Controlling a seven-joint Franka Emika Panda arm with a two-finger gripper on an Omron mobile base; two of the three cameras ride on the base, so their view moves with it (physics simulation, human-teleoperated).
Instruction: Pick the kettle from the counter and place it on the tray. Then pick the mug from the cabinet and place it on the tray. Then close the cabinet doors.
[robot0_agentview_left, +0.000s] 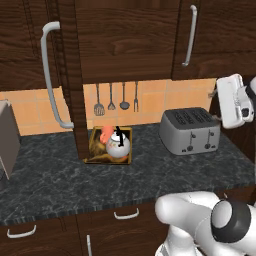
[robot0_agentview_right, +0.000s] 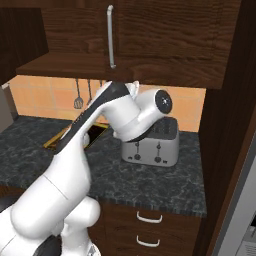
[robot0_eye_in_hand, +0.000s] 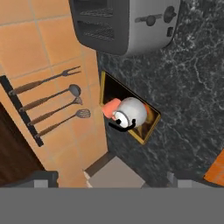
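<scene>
The white kettle (robot0_agentview_left: 119, 144) with its black handle stands on the golden-rimmed tray (robot0_agentview_left: 95, 159) on the dark marbled counter (robot0_agentview_left: 50, 175). The orange mug (robot0_agentview_left: 106, 134) rests on the tray too, leaning against the kettle's far side. The hand view looks at the kettle (robot0_eye_in_hand: 130, 114), mug (robot0_eye_in_hand: 109, 107) and tray (robot0_eye_in_hand: 136, 137) from well away. My gripper (robot0_agentview_left: 218, 100) hovers high at the right, above the toaster, open with nothing between its fingertips (robot0_eye_in_hand: 45, 177). The cabinet's left door (robot0_agentview_left: 72, 75) stands swung out; its right door (robot0_agentview_left: 215, 35) is shut.
A grey four-slot toaster (robot0_agentview_left: 191, 131) stands right of the tray. Kitchen utensils (robot0_agentview_left: 116, 99) hang on the tiled wall behind it. A grey appliance (robot0_agentview_left: 6, 137) sits at the counter's left end. The open door's bar handle (robot0_agentview_left: 49, 75) juts out left of the tray.
</scene>
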